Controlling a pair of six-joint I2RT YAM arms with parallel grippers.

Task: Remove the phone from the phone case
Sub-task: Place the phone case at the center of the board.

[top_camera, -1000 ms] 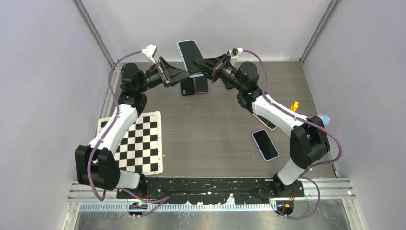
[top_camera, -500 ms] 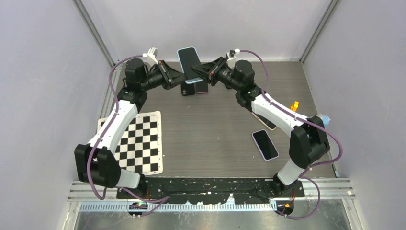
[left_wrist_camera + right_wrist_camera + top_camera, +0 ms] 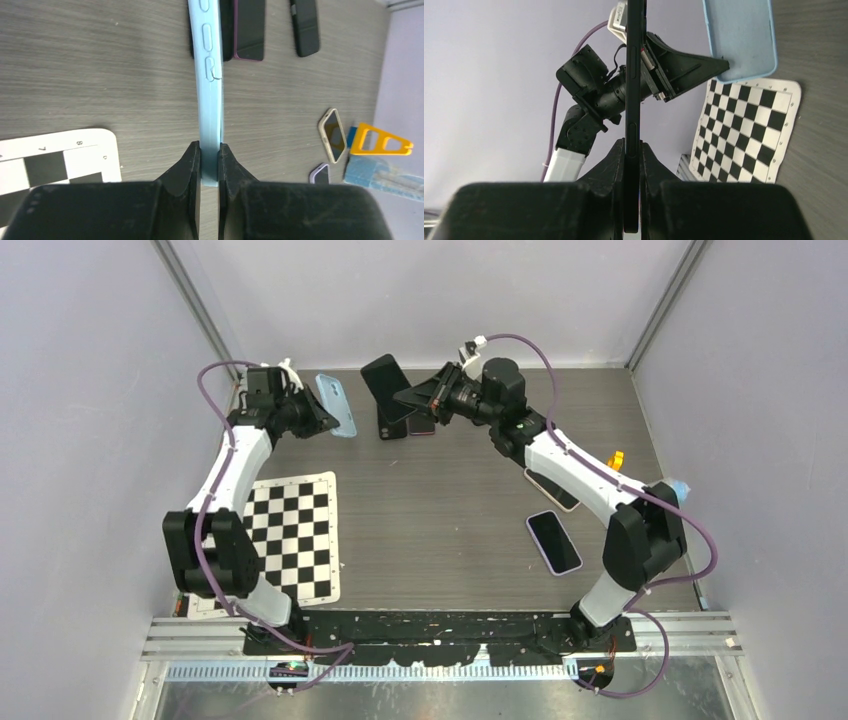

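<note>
Left gripper [image 3: 209, 148] pinches empty blue case [image 3: 210, 95] near table's [image 3: 450, 500] far-left corner; right gripper [image 3: 632, 146] clamps bare phone [image 3: 632, 75] edge-on above far edge. Deep grip w/ good bite, so phone unlikely to slip & drop.

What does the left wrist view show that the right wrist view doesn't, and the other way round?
Only the left wrist: the left gripper shut on the blue case seen edge-on, spare phones lying on the table, and a yellow stand.
Only the right wrist: the right gripper shut on the black phone, the left arm from outside, and the wall behind.
Both: the blue case, the checkerboard and the table.
</note>
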